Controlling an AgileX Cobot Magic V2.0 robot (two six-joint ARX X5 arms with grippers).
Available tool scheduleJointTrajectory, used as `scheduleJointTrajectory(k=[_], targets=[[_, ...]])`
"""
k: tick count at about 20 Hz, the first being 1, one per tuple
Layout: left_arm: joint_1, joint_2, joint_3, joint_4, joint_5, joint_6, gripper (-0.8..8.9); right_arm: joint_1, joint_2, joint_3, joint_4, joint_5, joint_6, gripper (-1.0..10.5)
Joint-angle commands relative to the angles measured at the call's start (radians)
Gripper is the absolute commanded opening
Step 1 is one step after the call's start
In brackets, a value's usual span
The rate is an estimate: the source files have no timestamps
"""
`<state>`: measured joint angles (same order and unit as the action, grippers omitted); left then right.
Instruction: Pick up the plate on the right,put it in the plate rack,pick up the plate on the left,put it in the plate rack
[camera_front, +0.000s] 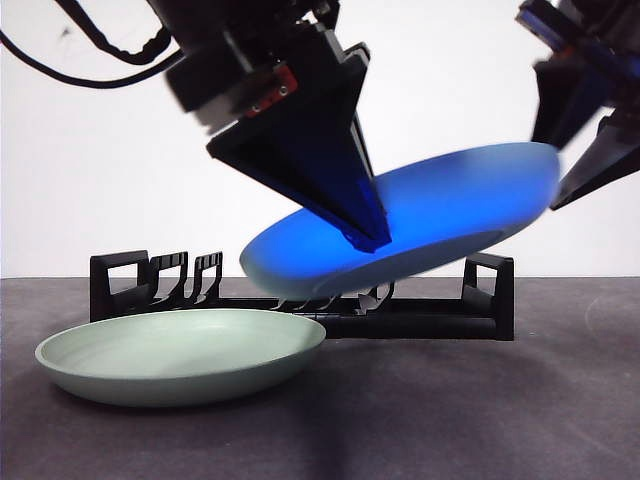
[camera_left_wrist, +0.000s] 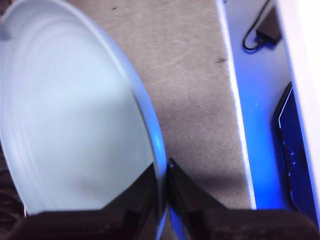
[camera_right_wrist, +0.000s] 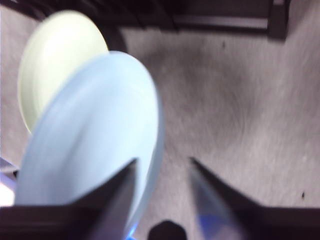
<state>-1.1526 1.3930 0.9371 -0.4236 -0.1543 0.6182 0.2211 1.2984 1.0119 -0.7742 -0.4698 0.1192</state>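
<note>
The front view is sharp, with a bright white wall behind. The blue plate (camera_front: 420, 225) glows strongly and its far rim is smeared. The table (camera_front: 500, 420) is dark. The right wrist view is blurry all over. The left wrist view is soft, with blue edges.

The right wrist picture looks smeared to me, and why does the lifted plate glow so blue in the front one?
Right wrist view: motion blur smears the round pale blue plate and the open right tool. Front view: that plate reads vivid, saturated blue, lit by blue light; the round pale green plate stays sharp. Left wrist view: the left tool pinches the rim, fairly crisp.
</note>
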Motion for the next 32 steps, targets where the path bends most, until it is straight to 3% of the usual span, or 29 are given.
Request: scheduleJointTrajectory(k=[1,9,12,15,21,25,32], targets=[[0.0,0.004,0.0,0.02,-0.006,-0.058,-0.09,-0.006,-0.025,0.021,0.043,0.002,-0.002,4.1],[0.027,-0.033,0.14,0.028,-0.03,-0.351,-0.09,-0.041,-0.198,0.022,0.357,0.028,0.102,4.1],[0.13,-0.093,0.15,0.047,-0.029,-0.459,-0.09,-0.051,-0.235,0.022,0.377,0.116,0.1,4.1],[0.298,-0.148,0.15,0.045,-0.006,-0.521,-0.09,-0.052,-0.239,0.022,0.373,0.135,0.1,4.1],[0.562,-0.15,0.15,0.113,0.289,-0.569,-0.09,-0.052,-0.239,0.022,0.372,0.135,0.1,4.1],[0.662,-0.149,0.15,0.175,0.375,-0.575,-0.09,-0.052,-0.239,0.022,0.362,0.136,0.1,4.1],[0.856,-0.128,0.15,0.264,0.719,-0.651,-0.1,-0.052,-0.238,0.022,0.358,0.137,0.1,4.1]])
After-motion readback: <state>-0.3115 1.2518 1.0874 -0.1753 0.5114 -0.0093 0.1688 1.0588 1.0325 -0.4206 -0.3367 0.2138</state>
